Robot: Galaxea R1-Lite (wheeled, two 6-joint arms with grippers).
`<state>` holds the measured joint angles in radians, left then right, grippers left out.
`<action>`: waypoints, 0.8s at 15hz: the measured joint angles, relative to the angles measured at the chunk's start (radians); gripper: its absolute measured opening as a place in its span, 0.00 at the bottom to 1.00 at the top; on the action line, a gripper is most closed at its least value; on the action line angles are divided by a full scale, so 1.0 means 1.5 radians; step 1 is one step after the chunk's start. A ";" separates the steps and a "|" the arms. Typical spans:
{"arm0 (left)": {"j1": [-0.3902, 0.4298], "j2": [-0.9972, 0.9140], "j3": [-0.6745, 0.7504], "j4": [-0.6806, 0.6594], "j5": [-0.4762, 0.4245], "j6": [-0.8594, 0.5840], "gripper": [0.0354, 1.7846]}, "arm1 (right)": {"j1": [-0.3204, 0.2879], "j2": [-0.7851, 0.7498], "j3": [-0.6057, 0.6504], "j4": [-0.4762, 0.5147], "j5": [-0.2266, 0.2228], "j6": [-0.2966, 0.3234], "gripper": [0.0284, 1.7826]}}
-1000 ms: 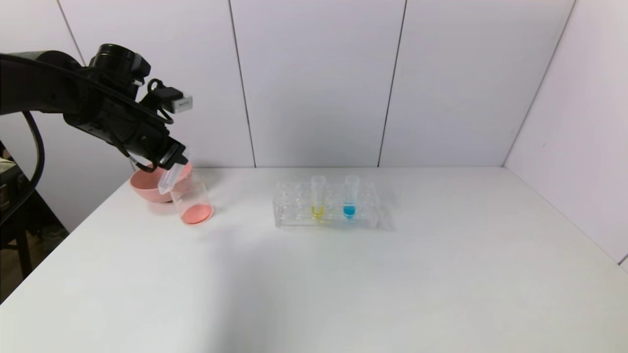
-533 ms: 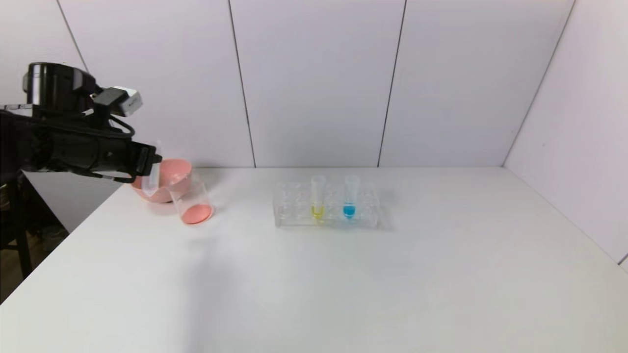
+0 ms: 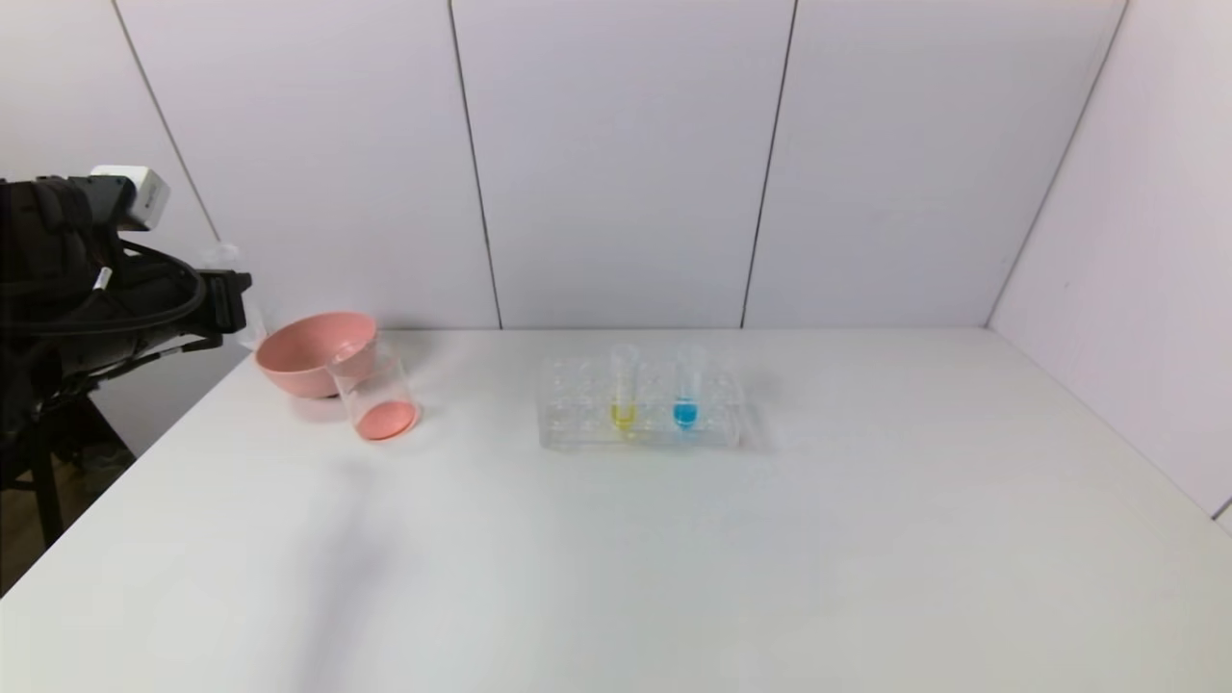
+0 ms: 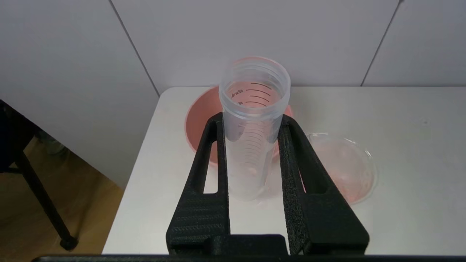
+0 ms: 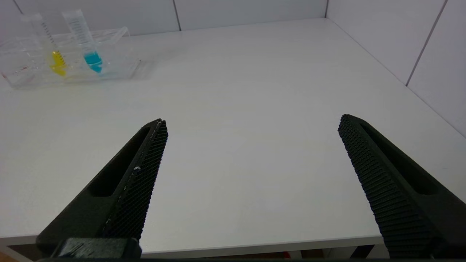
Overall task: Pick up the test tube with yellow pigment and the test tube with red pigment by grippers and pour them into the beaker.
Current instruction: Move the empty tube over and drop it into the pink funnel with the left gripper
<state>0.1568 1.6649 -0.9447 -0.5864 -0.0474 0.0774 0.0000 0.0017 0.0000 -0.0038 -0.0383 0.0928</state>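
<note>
My left gripper (image 3: pixel 236 298) is off the table's far left corner, left of the pink bowl. It is shut on the test tube with red pigment (image 4: pixel 253 109), which is upright and looks clear, with a faint pink trace at its tip. The tube shows faintly in the head view (image 3: pixel 231 260). The beaker (image 3: pixel 375 390) stands beside the bowl with red pigment at its bottom; it also shows in the left wrist view (image 4: pixel 346 171). The test tube with yellow pigment (image 3: pixel 624 390) stands in the rack, also seen in the right wrist view (image 5: pixel 51 47). My right gripper (image 5: pixel 252 120) is open and empty over the table's near edge.
A pink bowl (image 3: pixel 308 351) sits at the table's far left corner, behind the beaker. A clear rack (image 3: pixel 577 404) at the table's middle also holds a blue-tipped tube (image 3: pixel 686 390). White walls close the back and right sides.
My left arm has swung left and away from the beaker with the tube. The tube went from tilted mouth-up by the beaker to upright, past the table's left edge.
</note>
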 joint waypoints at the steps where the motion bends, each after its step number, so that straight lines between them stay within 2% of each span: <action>1: 0.003 0.021 -0.004 -0.020 0.001 0.001 0.22 | 0.000 0.000 0.000 0.000 0.000 0.000 0.96; 4: 0.005 0.100 -0.068 -0.045 0.017 0.001 0.22 | 0.000 0.000 0.000 0.000 0.000 0.000 0.96; 8: 0.002 0.215 -0.189 -0.034 0.039 0.001 0.22 | 0.000 0.000 0.000 0.000 0.000 0.000 0.96; 12: -0.014 0.285 -0.235 -0.037 0.049 0.001 0.22 | 0.000 0.000 0.000 0.000 0.000 0.000 0.96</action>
<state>0.1351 2.0928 -1.2968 -0.6417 0.0253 0.0791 0.0000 0.0017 0.0000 -0.0043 -0.0383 0.0932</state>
